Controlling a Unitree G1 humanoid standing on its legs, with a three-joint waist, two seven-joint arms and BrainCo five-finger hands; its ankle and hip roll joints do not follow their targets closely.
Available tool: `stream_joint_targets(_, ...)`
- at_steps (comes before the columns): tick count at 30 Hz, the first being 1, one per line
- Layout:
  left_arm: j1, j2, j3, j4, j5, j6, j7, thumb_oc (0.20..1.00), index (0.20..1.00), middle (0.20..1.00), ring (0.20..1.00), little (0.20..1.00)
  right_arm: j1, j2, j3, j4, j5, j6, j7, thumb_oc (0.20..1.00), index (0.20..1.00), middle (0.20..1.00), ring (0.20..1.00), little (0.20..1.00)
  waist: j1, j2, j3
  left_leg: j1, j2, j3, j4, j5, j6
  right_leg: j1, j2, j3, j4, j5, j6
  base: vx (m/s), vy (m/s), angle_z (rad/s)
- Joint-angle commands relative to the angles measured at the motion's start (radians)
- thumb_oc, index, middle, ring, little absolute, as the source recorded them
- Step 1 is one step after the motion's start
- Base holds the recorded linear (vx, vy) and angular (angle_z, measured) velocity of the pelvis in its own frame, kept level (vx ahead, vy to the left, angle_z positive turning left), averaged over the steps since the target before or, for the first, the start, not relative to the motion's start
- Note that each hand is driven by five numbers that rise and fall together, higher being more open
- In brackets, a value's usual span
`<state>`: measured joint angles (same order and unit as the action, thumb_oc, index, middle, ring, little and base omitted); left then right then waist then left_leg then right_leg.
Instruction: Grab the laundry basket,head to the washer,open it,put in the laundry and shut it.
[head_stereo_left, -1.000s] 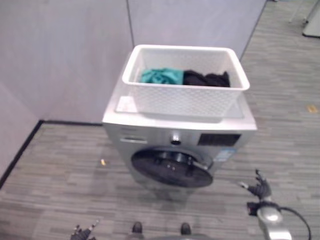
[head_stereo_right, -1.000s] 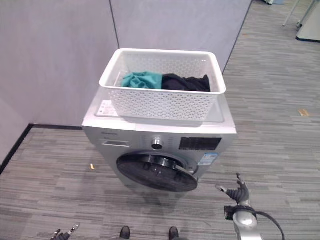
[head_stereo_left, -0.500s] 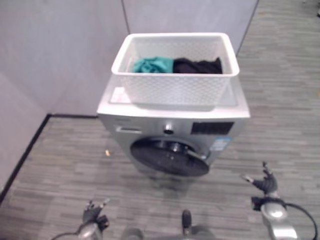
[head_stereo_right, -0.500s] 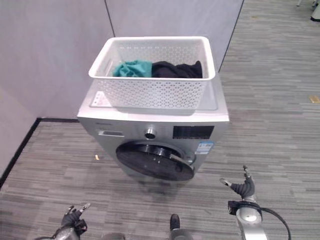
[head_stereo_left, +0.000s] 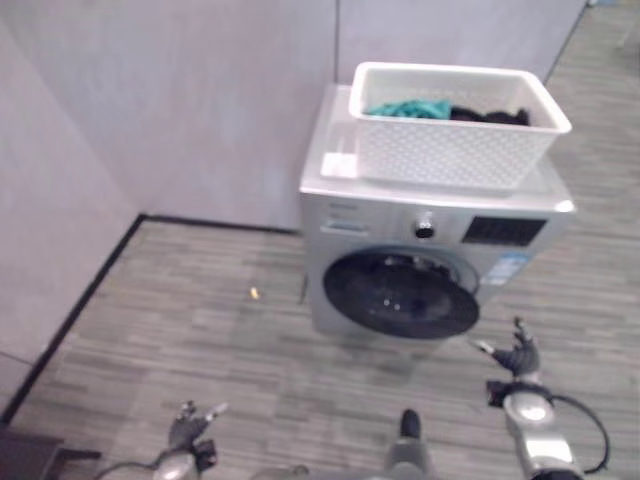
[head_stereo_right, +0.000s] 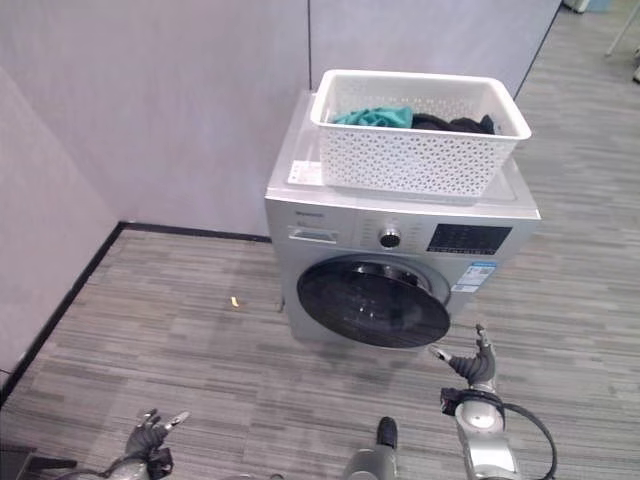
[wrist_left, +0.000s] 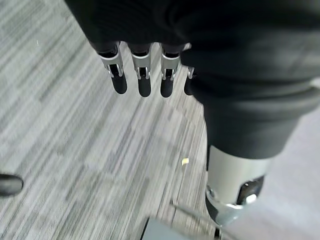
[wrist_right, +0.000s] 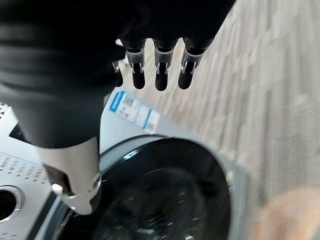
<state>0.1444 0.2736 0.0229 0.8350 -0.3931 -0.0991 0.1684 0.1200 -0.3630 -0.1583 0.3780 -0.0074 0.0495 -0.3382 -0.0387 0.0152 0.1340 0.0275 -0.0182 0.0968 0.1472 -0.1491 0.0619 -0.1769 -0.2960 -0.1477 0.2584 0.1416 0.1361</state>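
Plainly, with both hands' fingers straight and empty, the right hand (head_stereo_right: 471, 366) just before the washer (head_stereo_right: 400, 260) door could probably nudge it, the laundry basket (head_stereo_right: 418, 130) sitting above.

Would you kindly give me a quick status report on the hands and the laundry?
Left hand and right hand open, empty. Laundry basket on washer; door ajar. Nothing blocking.

Evenly lit from overhead, soft and fairly bright, no hard glare. Faint shadow pooled on the floor (head_stereo_right: 200, 340) under the washing machine (head_stereo_right: 400, 250). Left eye view slightly hazy and soft. Up close, right robot hand (wrist_right: 157, 65) in shade, dark; washer door (wrist_right: 160, 195) glossy, blurred at edges.
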Motion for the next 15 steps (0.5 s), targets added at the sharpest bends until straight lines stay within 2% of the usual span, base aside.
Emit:
stream_joint_targets(1,-0.042,0.030,0.003,-0.052,0.033,-0.009,-0.016,1.000,1.000,1.000,1.000,1.000,-0.025,-0.074,-0.065,-0.062,-0.087,0.001,-0.059,1.000,1.000,1.000,1.000,1.000,0.027,0.016,-0.015,0.028,0.027,-0.084,-0.073,-0.004,-0.003,0.048,0.047,0.036,0.043,-0.113,0.008,-0.04,-0.034,0.28)
stream_joint_targets(3,-0.033,0.034,0.018,-0.045,0.051,-0.002,-0.029,1.000,1.000,1.000,1.000,1.000,0.002,-0.092,-0.113,-0.074,-0.150,0.015,-0.073,1.000,1.000,1.000,1.000,1.000,0.054,-0.001,-0.047,0.000,0.032,-0.089,-0.074,0.004,-0.005,0.112,0.037,0.044,0.013,-0.148,0.001,-0.04,-0.143,0.15)
stream_joint_targets(5,-0.020,0.033,0.034,-0.047,0.045,0.000,-0.028,1.000,1.000,1.000,1.000,1.000,0.002,-0.099,-0.134,-0.069,-0.198,0.028,-0.104,1.000,1.000,1.000,1.000,1.000,0.077,-0.012,-0.061,-0.015,0.043,-0.073,-0.072,0.007,-0.013,0.143,0.006,0.010,-0.034,-0.128,0.011,-0.04,-0.156,0.08)
stream_joint_targets(6,-0.019,0.033,0.033,-0.048,0.045,0.001,-0.027,1.000,1.000,1.000,1.000,1.000,0.003,-0.098,-0.135,-0.071,-0.200,0.030,-0.104,1.000,1.000,1.000,1.000,1.000,0.078,-0.012,-0.062,-0.015,0.044,-0.072,-0.071,0.007,-0.013,0.145,0.006,0.009,-0.040,-0.124,0.011,-0.04,-0.143,-0.27)
stream_joint_targets(8,0.010,0.029,0.068,-0.035,0.037,0.001,-0.021,1.000,1.000,1.000,1.000,1.000,0.013,-0.118,-0.171,-0.087,-0.258,0.047,-0.123,1.000,1.000,1.000,1.000,1.000,0.094,-0.036,-0.081,-0.027,0.062,-0.051,-0.077,0.011,-0.026,0.179,-0.003,-0.015,-0.138,-0.122,0.020,-0.01,-0.243,-0.50)
stream_joint_targets(10,0.028,0.025,0.078,-0.022,0.036,-0.001,-0.024,1.000,1.000,1.000,1.000,1.000,0.018,-0.136,-0.190,-0.080,-0.271,0.050,-0.124,1.000,1.000,1.000,1.000,1.000,0.104,-0.051,-0.091,-0.021,0.077,-0.035,-0.095,0.023,-0.039,0.200,0.007,-0.027,-0.191,-0.128,0.030,0.03,-0.224,-0.50)
stream_joint_targets(12,0.035,0.022,0.078,-0.020,0.037,-0.002,-0.027,1.000,1.000,1.000,1.000,1.000,0.015,-0.148,-0.193,-0.083,-0.273,0.051,-0.120,1.000,1.000,1.000,1.000,1.000,0.106,-0.054,-0.092,-0.018,0.085,-0.033,-0.105,0.033,-0.047,0.211,0.016,-0.030,-0.216,-0.132,0.030,0.01,-0.146,-0.47)
stream_joint_targets(15,0.033,0.026,0.071,-0.010,0.054,-0.005,-0.037,1.000,1.000,1.000,1.000,1.000,-0.002,-0.214,-0.196,-0.093,-0.296,0.033,-0.106,1.000,1.000,1.000,1.000,1.000,0.113,-0.061,-0.090,-0.021,0.117,-0.038,-0.133,0.069,-0.081,0.245,0.043,-0.049,-0.285,-0.149,0.028,0.00,-0.152,-0.16)
